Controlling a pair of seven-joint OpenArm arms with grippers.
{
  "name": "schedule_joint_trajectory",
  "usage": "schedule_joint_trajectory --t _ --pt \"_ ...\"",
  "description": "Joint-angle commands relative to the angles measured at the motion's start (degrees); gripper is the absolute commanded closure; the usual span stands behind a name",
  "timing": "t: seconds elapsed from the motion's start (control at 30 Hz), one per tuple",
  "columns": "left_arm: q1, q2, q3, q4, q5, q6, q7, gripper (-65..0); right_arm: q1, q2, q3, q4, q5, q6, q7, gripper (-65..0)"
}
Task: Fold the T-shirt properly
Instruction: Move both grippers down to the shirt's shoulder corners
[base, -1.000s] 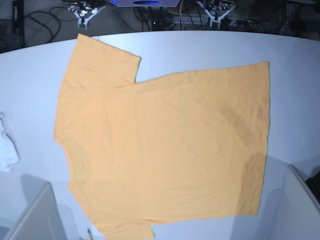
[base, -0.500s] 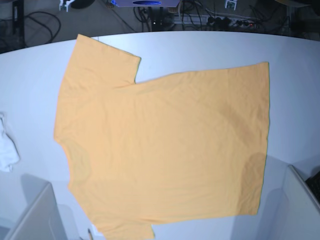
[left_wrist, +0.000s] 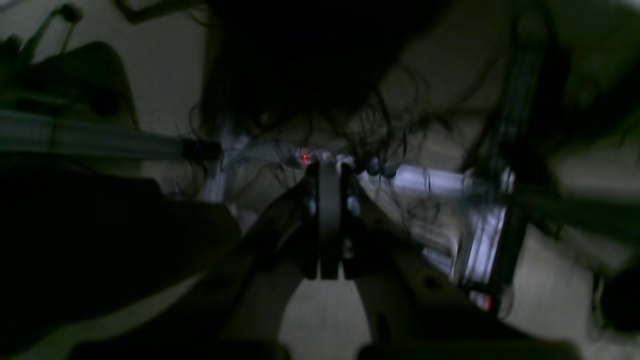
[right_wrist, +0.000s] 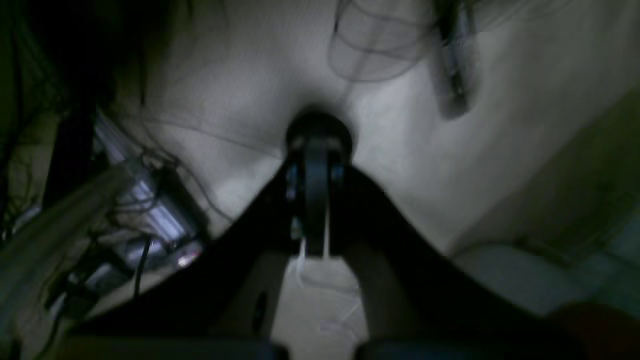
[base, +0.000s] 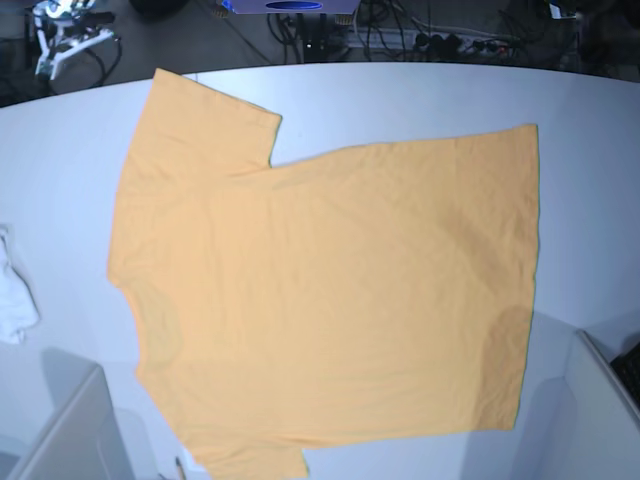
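On my left wrist feed the left gripper has its jaws pressed together with nothing between them. The feed is dark and blurred. Beyond the fingertips I make out only a tangle of cables, some pale metal rails and a small red light, with bare floor below. No cloth shows in that feed.

The right wrist feed tells me the same about the right gripper: jaws together, holding nothing. Past it lies a pale floor, a loop of cable near the top and dim metal framing to the left. It is too blurred to name more.

In the base view a white gripper shows at the far left, off the bench, above the dark floor and cables. By the rig's layout that side is my right arm. I can just find the left gripper in this view, at the top edge toward the right.

The T-shirt lies spread flat on the white bench, covering most of its middle. One sleeve points toward the bench's far-left corner. The hem runs along the right side, well short of the right edge. The near-left part of the shirt reaches the bottom border of the view. A small white cloth sits at the left edge of the bench, apart from the shirt. Two pale box-like walls stand at the near corners, one left and one right.
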Motion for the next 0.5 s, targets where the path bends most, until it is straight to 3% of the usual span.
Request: schedule_joint_trajectory --t 0.0,0.2,0.37,0.47 --pt "1.92 -0.15 -0.98 3.85 -1.25 -0.14 -1.51 0.0 -0.67 0.04 0.64 4.31 0.10 -0.13 -0.53 0.0" --pt "3.68 -0.33 -2.29 12.38 -5.30 -0.14 -1.86 0.0 3.38 -1.37 0.11 22.07 0.27 -0.13 -6.78 0.0" --pt "-0.10 -0.33 -2.12 12.64 -8.02 -0.14 -1.42 0.0 13.49 -1.37 -0.06 26.20 0.45 0.13 -15.74 0.0" --pt "-3.01 0.02 -2.21 12.73 -7.67 -0.05 -1.42 0.0 21.49 -1.37 0.47 26.28 0.45 5.41 -25.06 0.0"
